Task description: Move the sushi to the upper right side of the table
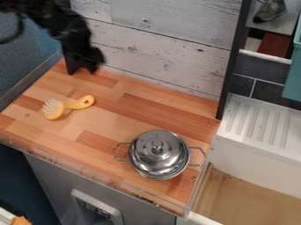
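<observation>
Carefully does it: the pincer (83,65) hangs well apart from the lidded steel pot (157,154); its grip cannot be told, nor can the sushi's whereabouts. Locating that first, then lowering gently onto the counter (120,119) behind the pot, seems best.

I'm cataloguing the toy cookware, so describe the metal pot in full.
The pot is round, shiny and silver, metal by its look, with a looped handle at each side. A domed lid with a small knob covers it, hiding any contents. It stands upright on the wooden counter, near the right end, touching nothing else.
</observation>
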Action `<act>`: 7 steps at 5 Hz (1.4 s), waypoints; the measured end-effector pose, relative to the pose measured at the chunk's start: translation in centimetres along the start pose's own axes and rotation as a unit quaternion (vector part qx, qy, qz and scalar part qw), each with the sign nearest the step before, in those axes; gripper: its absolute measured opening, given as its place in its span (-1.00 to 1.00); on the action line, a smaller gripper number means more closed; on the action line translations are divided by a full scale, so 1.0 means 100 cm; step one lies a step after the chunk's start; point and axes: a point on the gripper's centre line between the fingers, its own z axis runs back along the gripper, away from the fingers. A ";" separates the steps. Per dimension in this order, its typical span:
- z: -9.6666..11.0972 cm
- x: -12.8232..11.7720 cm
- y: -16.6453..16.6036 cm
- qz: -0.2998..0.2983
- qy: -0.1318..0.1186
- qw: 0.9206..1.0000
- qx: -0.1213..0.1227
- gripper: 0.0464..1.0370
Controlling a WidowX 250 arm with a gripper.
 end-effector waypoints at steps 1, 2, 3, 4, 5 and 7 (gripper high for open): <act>-0.012 0.020 -0.044 -0.051 -0.021 0.997 -0.045 -0.20; -0.016 0.031 -0.067 -0.085 -0.030 0.994 -0.066 -0.20; -0.044 0.020 -0.087 -0.107 0.003 0.991 -0.085 -0.20; -0.061 0.018 -0.092 -0.122 0.014 0.989 -0.077 -0.20; -0.069 0.015 -0.095 -0.126 0.020 0.989 -0.074 -0.20; -0.075 0.008 -0.098 -0.127 0.038 0.987 -0.087 0.58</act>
